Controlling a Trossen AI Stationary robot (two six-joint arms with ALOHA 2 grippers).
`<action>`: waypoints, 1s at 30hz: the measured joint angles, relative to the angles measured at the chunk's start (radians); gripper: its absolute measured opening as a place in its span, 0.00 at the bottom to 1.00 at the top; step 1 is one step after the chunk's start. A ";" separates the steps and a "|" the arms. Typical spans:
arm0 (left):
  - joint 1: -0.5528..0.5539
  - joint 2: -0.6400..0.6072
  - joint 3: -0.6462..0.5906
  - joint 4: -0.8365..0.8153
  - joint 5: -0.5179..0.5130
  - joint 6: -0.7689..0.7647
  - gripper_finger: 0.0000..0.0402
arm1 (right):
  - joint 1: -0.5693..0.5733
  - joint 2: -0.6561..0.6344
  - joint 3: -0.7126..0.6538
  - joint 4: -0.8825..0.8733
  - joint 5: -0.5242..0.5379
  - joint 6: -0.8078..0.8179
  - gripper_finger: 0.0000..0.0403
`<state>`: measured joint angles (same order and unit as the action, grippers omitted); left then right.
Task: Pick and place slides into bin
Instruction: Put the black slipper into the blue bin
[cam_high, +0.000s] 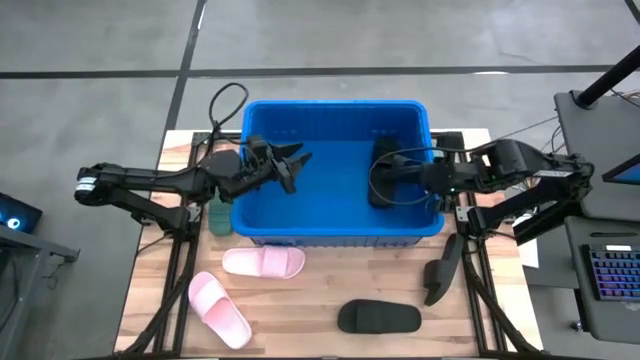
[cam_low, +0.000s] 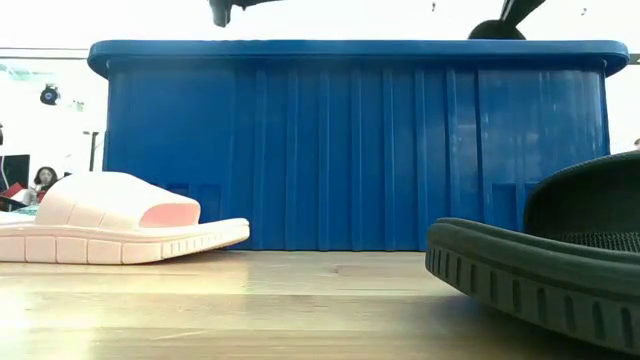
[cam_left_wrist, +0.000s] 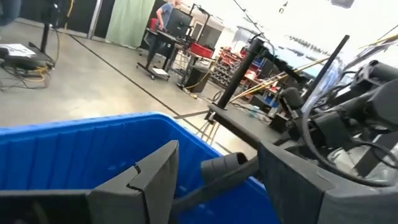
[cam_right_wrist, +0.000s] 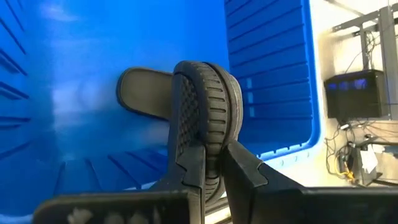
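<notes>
Roughly midway, by my reckoning. My right gripper (cam_right_wrist: 211, 165) hangs inside the bin (cam_high: 330, 232), near its right wall, fingers (cam_right_wrist: 189, 163) clenched on the edge of a black slide (cam_right_wrist: 202, 102). The right wrist view shows the sole pinched between them, the slide standing on edge above the blue floor; I cannot tell whether it touches the floor. So this slide is over the bin but not yet let go.

Left to do, on the counter (cam_high: 320, 300) in front of the bin:
- pink slide (cam_high: 263, 262), just beside the bin's front wall
- second pink slide (cam_high: 220, 310), near the front left corner
- black slide (cam_high: 379, 317), lying flat, front centre
- another dark slide (cam_high: 441, 270), tilted against the right arm's frame
- a green slide (cam_high: 220, 216), wedged between the bin's left wall and the left arm's base, mostly hidden

That makes five outside. I see nothing else lying loose in the bin.

My left gripper (cam_high: 292, 160) hovers over the bin's left half, above the rim. Its fingers (cam_left_wrist: 149, 177) stand apart and hold nothing; the left wrist view shows the blue rim, the room and the right gripper's black slide between them.

Judgement: next call is to release the black slide, then go for the nearest pink one.
</notes>
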<state>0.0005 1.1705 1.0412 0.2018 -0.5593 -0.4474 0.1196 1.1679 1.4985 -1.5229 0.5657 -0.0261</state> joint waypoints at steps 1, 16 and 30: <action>0.003 0.001 0.000 -0.001 0.000 0.019 0.51 | 0.000 0.000 -0.009 0.012 0.003 -0.009 0.06; 0.088 -0.001 0.000 0.000 0.004 0.150 0.51 | 0.004 0.093 -0.127 0.130 0.061 -0.058 0.06; 0.098 -0.001 0.000 -0.001 0.007 0.149 0.51 | 0.012 0.124 0.088 0.098 0.142 -0.028 0.06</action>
<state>0.0982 1.1698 1.0409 0.2005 -0.5518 -0.2983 0.1321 1.2922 1.5866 -1.4253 0.7077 -0.0544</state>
